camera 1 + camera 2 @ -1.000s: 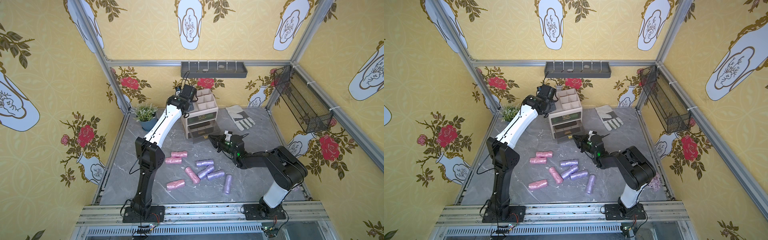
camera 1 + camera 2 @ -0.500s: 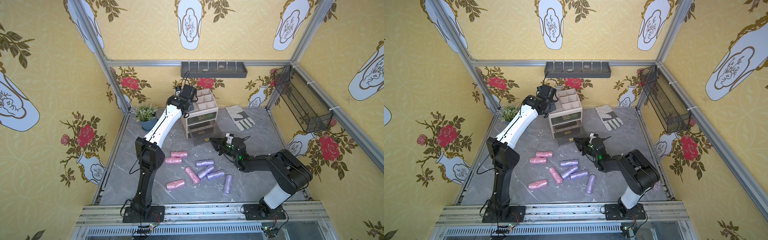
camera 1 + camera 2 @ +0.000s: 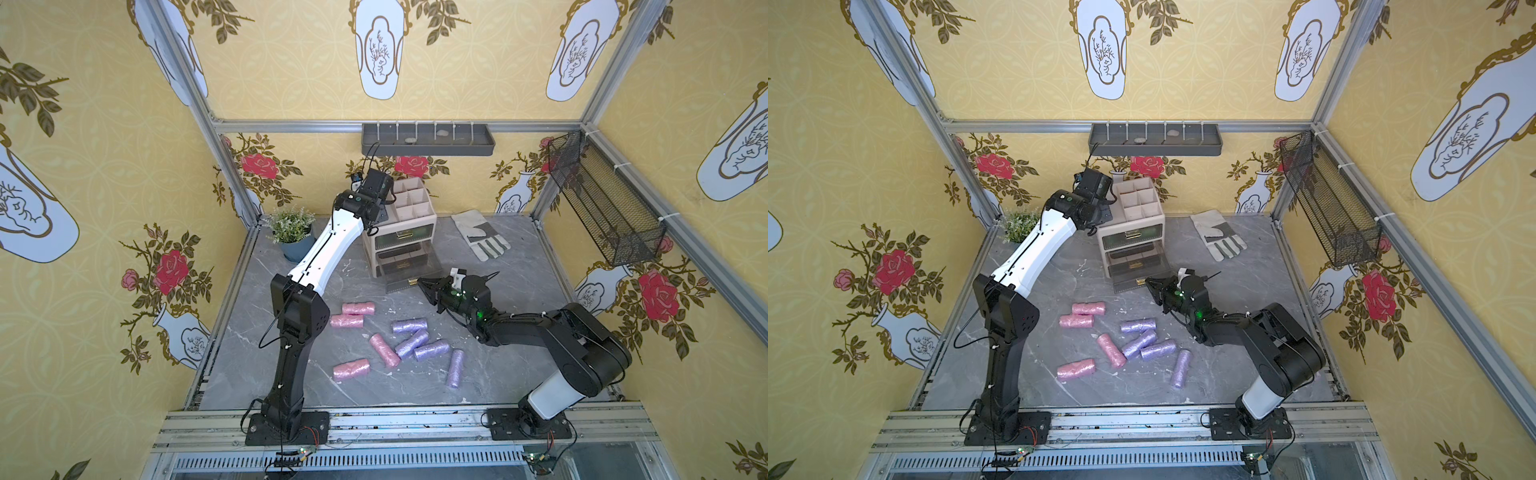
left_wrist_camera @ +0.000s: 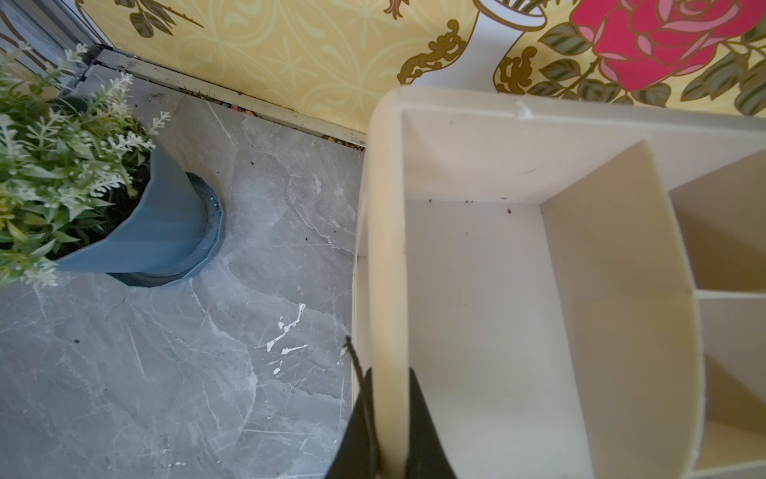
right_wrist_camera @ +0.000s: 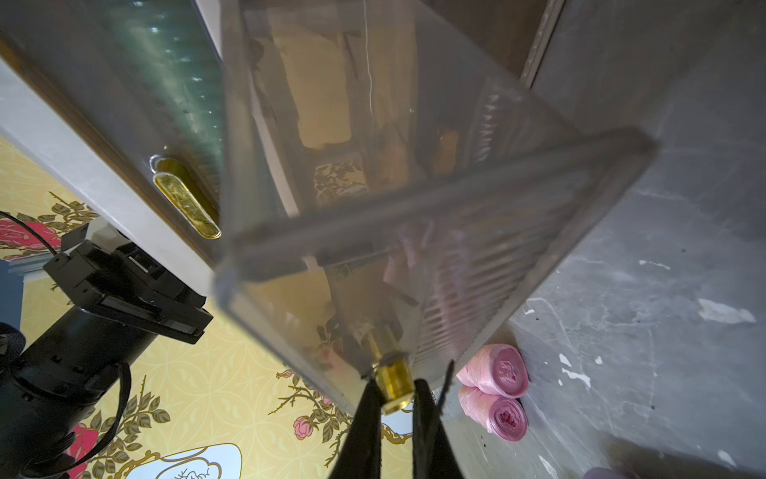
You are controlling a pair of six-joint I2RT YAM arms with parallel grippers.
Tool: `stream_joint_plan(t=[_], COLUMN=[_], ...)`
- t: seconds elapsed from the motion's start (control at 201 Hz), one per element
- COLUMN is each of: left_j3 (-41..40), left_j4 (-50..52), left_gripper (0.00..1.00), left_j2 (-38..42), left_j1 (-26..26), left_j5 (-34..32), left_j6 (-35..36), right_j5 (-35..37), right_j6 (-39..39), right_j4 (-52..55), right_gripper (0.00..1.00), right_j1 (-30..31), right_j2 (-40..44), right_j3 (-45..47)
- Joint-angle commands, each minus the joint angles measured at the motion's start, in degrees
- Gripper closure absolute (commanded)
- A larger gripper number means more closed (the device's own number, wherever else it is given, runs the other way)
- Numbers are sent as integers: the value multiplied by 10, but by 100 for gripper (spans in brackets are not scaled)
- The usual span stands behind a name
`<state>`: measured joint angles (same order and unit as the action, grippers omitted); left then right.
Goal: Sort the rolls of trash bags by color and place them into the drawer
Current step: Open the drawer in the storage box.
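The beige chest (image 3: 415, 218) stands at the back, and its lowest smoky drawer (image 3: 409, 272) is pulled out toward the front. My right gripper (image 5: 396, 385) is shut on that drawer's gold handle (image 5: 393, 379), also seen in a top view (image 3: 412, 281). My left gripper (image 4: 389, 371) is shut on the side wall of the chest's divided top tray (image 4: 387, 257). Several pink rolls (image 3: 358, 308) and several purple rolls (image 3: 409, 326) lie loose on the table in front of the chest. Two pink rolls (image 5: 497, 371) show beside the drawer. Green shows dimly through the closed top drawer (image 3: 401, 240).
A potted plant (image 3: 291, 226) stands left of the chest and a grey work glove (image 3: 480, 235) lies to its right. A grey tray (image 3: 428, 139) hangs on the back wall. A black mesh basket (image 3: 602, 203) hangs on the right wall.
My right gripper has drawn back toward the front with the gold handle, and the lowest drawer has slid further out. The left arm has not moved.
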<state>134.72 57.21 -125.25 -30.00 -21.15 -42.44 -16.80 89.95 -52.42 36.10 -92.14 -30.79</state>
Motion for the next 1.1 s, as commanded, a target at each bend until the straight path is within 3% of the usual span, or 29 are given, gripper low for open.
stream_joint_plan(t=[0.0, 0.533, 0.667, 0.762, 0.881, 1.09], left_j3=[-10, -6, -5, -6, -10, -29], left_j4=[71, 76, 75, 75, 73, 53], left_gripper=[100, 100, 100, 100, 87, 65], left_j2=[-21, -21, -21, -19, -12, 13], left_j1=[-4, -4, -4, -4, -4, -4], left_j5=[85, 83, 85, 85, 81, 81], left_j6=[-21, -17, -17, -17, -14, -6], right_j5=[-19, -28, -34, -35, -34, -37], right_j6=[-6, -6, -8, -8, -11, -27], right_j4=[23, 34, 32, 30, 32, 50], right_gripper=[96, 94, 85, 71, 61, 56], right_j1=[11, -6, -4, -4, -5, -6], right_j2=[-3, 15, 7, 6, 13, 37], right_j3=[-1, 14, 7, 6, 7, 4])
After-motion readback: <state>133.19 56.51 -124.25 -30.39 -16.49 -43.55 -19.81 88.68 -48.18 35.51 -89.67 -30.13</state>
